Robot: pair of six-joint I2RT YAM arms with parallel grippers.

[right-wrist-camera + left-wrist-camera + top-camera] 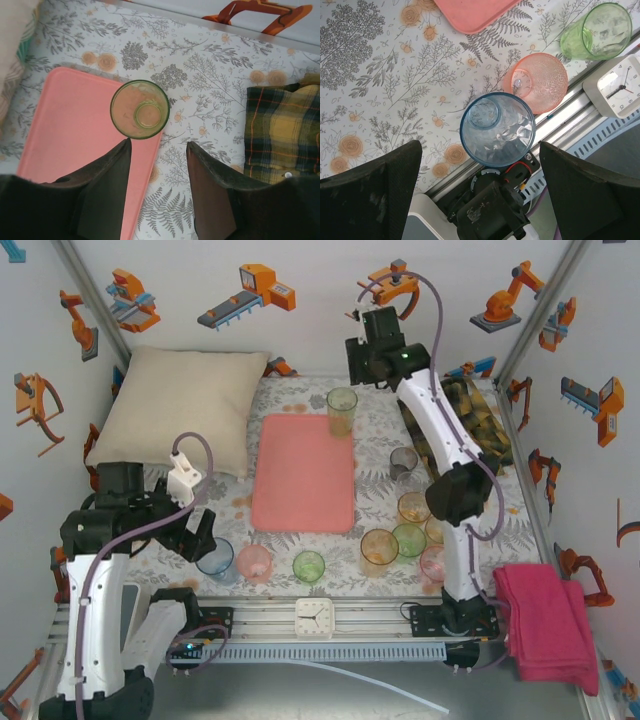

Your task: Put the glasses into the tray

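On the floral tablecloth [380, 75], a clear blue glass tumbler [497, 129] stands at twelve o'clock just ahead of the left gripper [479, 150], jaws wide open; the right gripper [159, 144] is parted, empty.

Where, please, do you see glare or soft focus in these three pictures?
Left wrist view: white glints inside the blue glass; the left gripper's dark fingers look soft. Right wrist view: even light, the green glass sharp, the right gripper's fingers slightly blurred. Top external view: diffuse light, no harsh shadows on the tray.
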